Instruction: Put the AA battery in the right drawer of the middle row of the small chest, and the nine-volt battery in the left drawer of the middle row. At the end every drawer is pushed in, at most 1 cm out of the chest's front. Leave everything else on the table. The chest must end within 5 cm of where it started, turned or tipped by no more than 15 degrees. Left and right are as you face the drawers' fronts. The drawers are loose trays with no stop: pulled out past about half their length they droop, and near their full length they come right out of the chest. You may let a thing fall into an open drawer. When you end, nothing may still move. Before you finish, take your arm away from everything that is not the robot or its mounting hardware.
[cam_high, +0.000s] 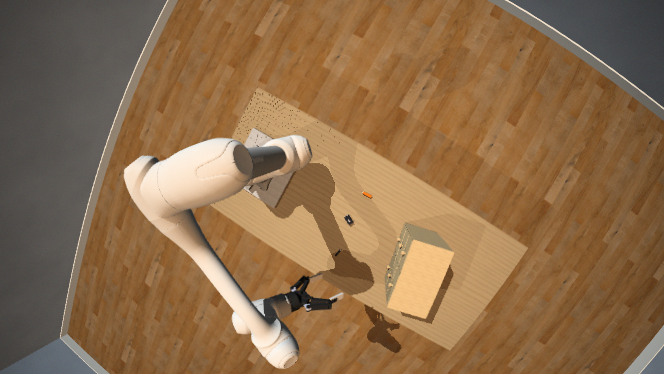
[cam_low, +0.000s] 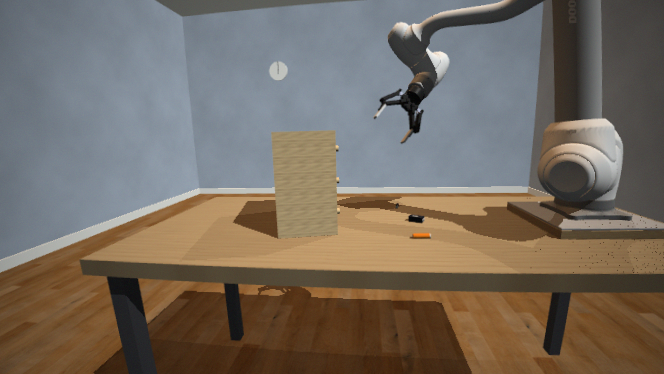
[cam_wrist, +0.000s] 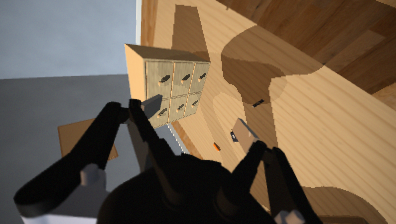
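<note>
The small wooden chest (cam_high: 419, 270) (cam_low: 305, 185) (cam_wrist: 175, 92) stands upright on the table (cam_high: 487, 255) (cam_low: 200, 260) (cam_wrist: 325, 125), with all its drawers looking pushed in. The orange AA battery (cam_high: 367, 194) (cam_low: 421, 235) (cam_wrist: 216, 146) lies on the table between the chest and the arm's base. The black nine-volt battery (cam_high: 348, 219) (cam_low: 416, 218) (cam_wrist: 233, 135) lies near it, a little closer to the chest. My gripper (cam_high: 326, 286) (cam_low: 392, 126) (cam_wrist: 199, 113) is open and empty. It hangs high above the table's edge, facing the drawer fronts from a distance.
A small dark object (cam_high: 337, 252) (cam_low: 396, 205) (cam_wrist: 258, 103) lies in the arm's shadow, between the batteries and the table's edge. The arm's grey base plate (cam_high: 275, 192) (cam_low: 575, 225) sits at the table's far end from the chest.
</note>
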